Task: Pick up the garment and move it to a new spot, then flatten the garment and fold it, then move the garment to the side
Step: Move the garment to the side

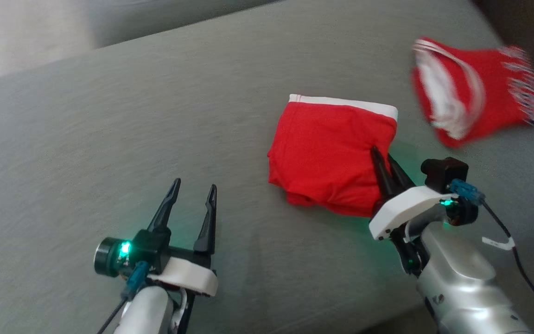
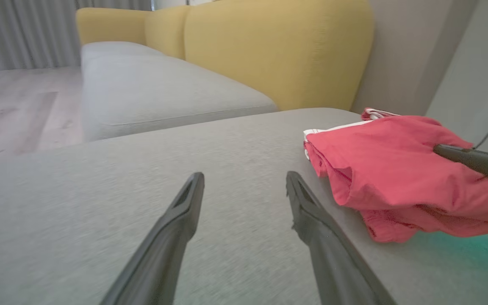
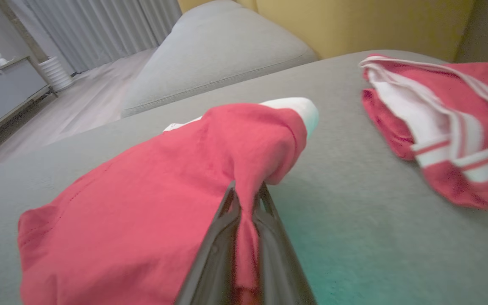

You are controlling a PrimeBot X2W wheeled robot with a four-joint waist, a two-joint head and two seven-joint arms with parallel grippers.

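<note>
Garment: red shorts, lying on the grey cushion right of centre in the head view.
- It is folded to a compact, roughly square packet.
- The white waistband runs along the far edge.
- The near edge is bunched, with layers showing unevenly.

Right gripper: on the packet's right edge.
- The right wrist view shows the two fingers pressed nearly together with a ridge of red cloth pinched between them.
- The cloth rises to a peak at the grip, while the rest of the packet lies on the cushion.

Left gripper: well apart to the left, low over bare cushion.
- The fingers are spread wide and hold nothing.

Second red garment: has white striped trim and lies further right and back, apart from the packet and folded. The head view blurs it.

Yellow backrest: stands beyond the cushion.

Progress, as judged:
- Relocating, flattening and folding look finished, since the packet is already doubled over.
- The move to the side seems to be what is left, and the right-hand pinch looks like the start of it.
- Which side is meant is not clear, though the other garment's spot on the right is a likely guess.
- Risk: a one-edge pinch may let the layers open when the packet is dragged or lifted.
</note>
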